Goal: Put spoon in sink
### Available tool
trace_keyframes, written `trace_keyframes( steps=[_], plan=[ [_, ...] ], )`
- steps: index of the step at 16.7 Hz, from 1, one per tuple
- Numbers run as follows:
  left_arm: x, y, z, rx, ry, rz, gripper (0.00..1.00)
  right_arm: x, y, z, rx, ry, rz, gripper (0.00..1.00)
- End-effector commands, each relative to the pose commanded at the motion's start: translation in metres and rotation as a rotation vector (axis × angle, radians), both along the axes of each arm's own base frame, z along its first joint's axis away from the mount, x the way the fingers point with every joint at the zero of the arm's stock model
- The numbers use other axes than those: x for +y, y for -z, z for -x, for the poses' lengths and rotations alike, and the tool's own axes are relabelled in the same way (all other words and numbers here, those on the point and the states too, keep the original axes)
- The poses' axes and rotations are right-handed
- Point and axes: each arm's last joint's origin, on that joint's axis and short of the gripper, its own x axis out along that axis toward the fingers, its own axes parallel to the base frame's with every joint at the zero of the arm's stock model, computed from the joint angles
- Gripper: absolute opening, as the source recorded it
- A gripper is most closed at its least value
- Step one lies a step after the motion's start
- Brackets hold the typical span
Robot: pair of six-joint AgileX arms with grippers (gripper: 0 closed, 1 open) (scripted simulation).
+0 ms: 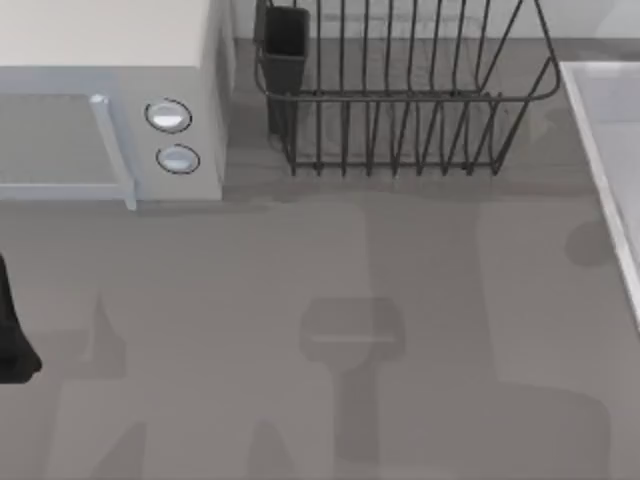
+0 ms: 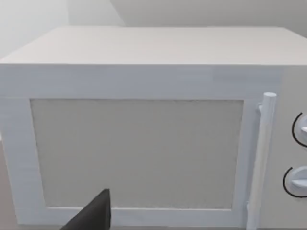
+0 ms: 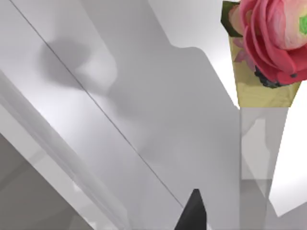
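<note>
Top view: sink lay at table's right edge, cut off, beside dish rack. Right wrist view alone showed a pink flower above the basin. Left wrist view faced microwave. Spoon not made out. Neither gripper's grip could be told.

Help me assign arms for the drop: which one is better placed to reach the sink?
Right, probably. The right gripper faces the sink up close, at the table's right edge; the left gripper faces the microwave at the far left.
</note>
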Motion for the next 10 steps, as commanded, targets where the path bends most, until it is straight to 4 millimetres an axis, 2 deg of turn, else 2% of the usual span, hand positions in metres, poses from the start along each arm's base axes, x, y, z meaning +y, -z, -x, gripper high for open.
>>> trace_keyframes(
  steps=[5,10],
  plan=[
    [0.000,0.000,0.000,0.000,0.000,0.000,1.00,-0.002,0.002,-0.002,-0.021,0.005,0.002,0.00],
    [0.000,0.000,0.000,0.000,0.000,0.000,1.00,0.000,0.034,-0.003,0.014,-0.001,-0.003,0.00]
  ],
)
